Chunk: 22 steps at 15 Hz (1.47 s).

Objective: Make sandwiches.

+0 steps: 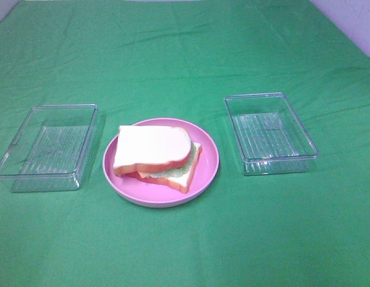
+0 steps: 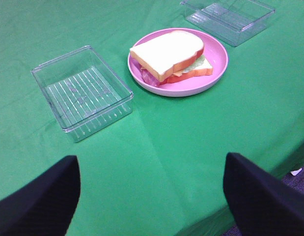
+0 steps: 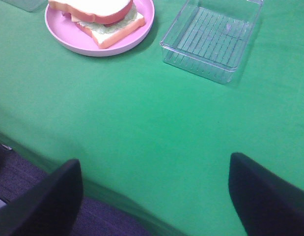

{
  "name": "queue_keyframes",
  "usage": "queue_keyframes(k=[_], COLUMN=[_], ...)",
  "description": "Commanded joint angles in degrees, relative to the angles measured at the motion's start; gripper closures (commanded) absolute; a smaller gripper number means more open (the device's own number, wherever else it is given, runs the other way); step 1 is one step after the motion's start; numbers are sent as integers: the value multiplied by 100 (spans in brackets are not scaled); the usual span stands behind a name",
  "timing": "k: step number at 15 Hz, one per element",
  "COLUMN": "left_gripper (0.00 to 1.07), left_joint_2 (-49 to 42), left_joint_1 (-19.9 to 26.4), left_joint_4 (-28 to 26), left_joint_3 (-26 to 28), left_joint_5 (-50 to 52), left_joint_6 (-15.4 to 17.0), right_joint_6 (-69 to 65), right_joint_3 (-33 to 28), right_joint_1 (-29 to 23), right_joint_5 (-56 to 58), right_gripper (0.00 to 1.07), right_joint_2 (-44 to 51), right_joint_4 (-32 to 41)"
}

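One assembled sandwich (image 1: pixel 156 156) lies on the round pink plate (image 1: pixel 208 164) in the middle of the green cloth. It has white bread on top and bottom, with pale green lettuce, a reddish layer and yellow-orange cheese between. It also shows in the left wrist view (image 2: pixel 169 55) and the right wrist view (image 3: pixel 100 14). My left gripper (image 2: pixel 152 196) is open and empty, held back near the table's front edge. My right gripper (image 3: pixel 154 196) is open and empty, over the front edge. Neither gripper shows in the exterior high view.
A clear plastic tray (image 1: pixel 47 146) stands left of the plate and another (image 1: pixel 269 133) right of it; both hold nothing. Green cloth (image 1: pixel 185 239) covers the table. The table's front edge shows in the right wrist view (image 3: pixel 53 167).
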<state>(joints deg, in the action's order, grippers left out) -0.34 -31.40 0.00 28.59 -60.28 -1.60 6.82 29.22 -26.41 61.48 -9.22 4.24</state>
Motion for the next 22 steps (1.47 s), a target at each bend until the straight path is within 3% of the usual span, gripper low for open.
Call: queue_keyframes(k=[1,3,5,9,13,19,22], left_gripper=[30,30,30,30,30,30,30], left_joint_2=[-40,-40,-40,-40,-63,-138,-115], left_joint_1=[-6,74,464,2269,3501,3518,3524], left_joint_4=[0,0,0,0,0,0,0], left_joint_3=[-6,-6,-6,-6,-6,-6,-6], left_joint_5=[57,57,57,57,57,57,57], left_joint_6=[-17,-17,-17,-17,-17,-17,-17], right_joint_6=[74,80,80,80,80,80,80], right_joint_3=[-29,-29,-29,-29,-29,-29,-29], right_joint_1=[0,120,510,2011,2343,2355,2613], right_joint_5=[-69,-69,-69,-69,-69,-69,-69], right_gripper=[30,30,30,30,30,30,30], right_joint_2=[23,23,23,23,23,361,596], right_joint_4=[0,23,46,52,63,63,63])
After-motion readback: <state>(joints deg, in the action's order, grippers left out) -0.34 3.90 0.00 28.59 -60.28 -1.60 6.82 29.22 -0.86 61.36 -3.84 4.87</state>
